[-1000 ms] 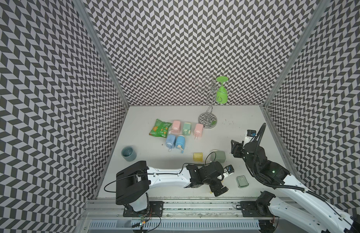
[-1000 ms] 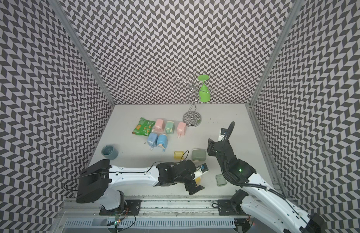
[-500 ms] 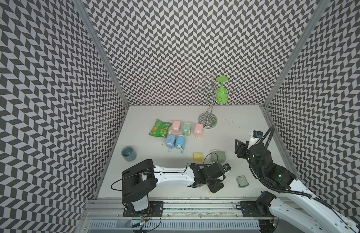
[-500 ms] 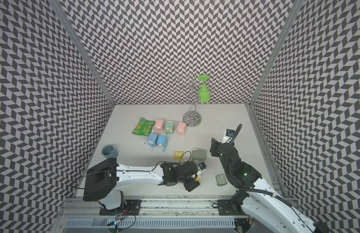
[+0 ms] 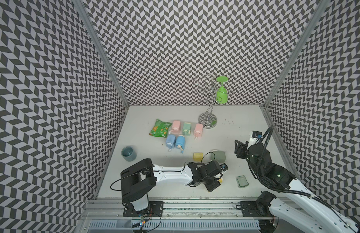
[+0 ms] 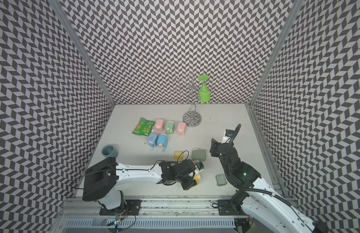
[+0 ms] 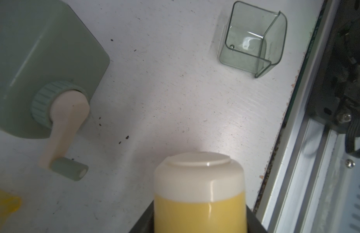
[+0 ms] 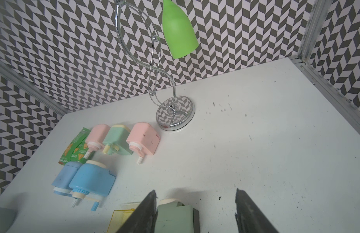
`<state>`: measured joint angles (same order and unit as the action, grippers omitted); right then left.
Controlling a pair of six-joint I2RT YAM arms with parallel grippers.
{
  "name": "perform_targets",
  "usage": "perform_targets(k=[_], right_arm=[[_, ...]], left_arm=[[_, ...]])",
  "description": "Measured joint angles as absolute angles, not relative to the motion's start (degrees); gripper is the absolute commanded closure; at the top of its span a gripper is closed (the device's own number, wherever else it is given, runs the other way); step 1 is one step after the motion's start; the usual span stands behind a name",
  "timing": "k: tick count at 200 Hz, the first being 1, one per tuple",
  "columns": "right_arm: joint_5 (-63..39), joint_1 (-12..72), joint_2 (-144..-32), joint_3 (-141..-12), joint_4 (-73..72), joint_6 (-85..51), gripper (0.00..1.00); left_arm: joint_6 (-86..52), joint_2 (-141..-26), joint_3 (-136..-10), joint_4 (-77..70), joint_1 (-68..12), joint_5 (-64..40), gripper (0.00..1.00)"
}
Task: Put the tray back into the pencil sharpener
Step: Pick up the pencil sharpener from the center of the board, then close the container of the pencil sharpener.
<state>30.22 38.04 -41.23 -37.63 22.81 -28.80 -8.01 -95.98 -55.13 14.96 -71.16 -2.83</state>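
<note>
Broadly, the white table (image 5: pixel 235 129) carries two sharpeners with their trays out, near its front edge. The left gripper (image 7: pixel 198 226), low over that edge, has its jaws pressed against the sides of the yellow sharpener (image 7: pixel 199 191), whose white-capped end points away from the wrist. The right gripper (image 8: pixel 195 213) hangs empty with its fingers spread wide, near the sage-green sharpener (image 5: pixel 219 157) on its right-arm side.

Two trays lie loose. The yellow tray (image 5: pixel 197 156) rests alone just beside the green sharpener on its left-arm side, a little farther back than the left wrist. The clear green tray (image 5: pixel 242 181) lies near the front edge between the two arms.

By colour, the yellow tray likely matches the held body. The green sharpener lies between it and the free right gripper, which would have to reach across. The held sharpener's tray slot is hidden.
</note>
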Motion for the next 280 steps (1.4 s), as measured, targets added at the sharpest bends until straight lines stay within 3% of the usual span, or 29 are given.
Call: perform_targets(k=[44,87,128,181,280], right_arm=[[29.65,38.02,-41.67,-37.63,22.85,-28.27,0.4],[26.37,37.98,-41.71,-37.63,22.31,-25.98,0.45],[18.59,37.95,-46.81,-38.72,19.92,-23.38,0.5],[6.63,38.2,-61.41,-44.6,18.74,-30.15,0.58],[-2.37,45.69,-89.38,-52.27,14.81,-37.63,0.6]], left_arm=[[-5.85,-92.31,-52.42,15.31,-69.41,-3.16,0.66],[3.18,-77.78,-46.35,16.93,-63.07,-6.63,0.7],[18.74,-65.8,-44.03,23.64,-48.1,-13.78,0.72],[36.71,-61.49,-40.93,28.18,-28.14,-19.68,0.76],[44.12,-67.0,-36.97,22.87,-27.16,-20.71,0.75]])
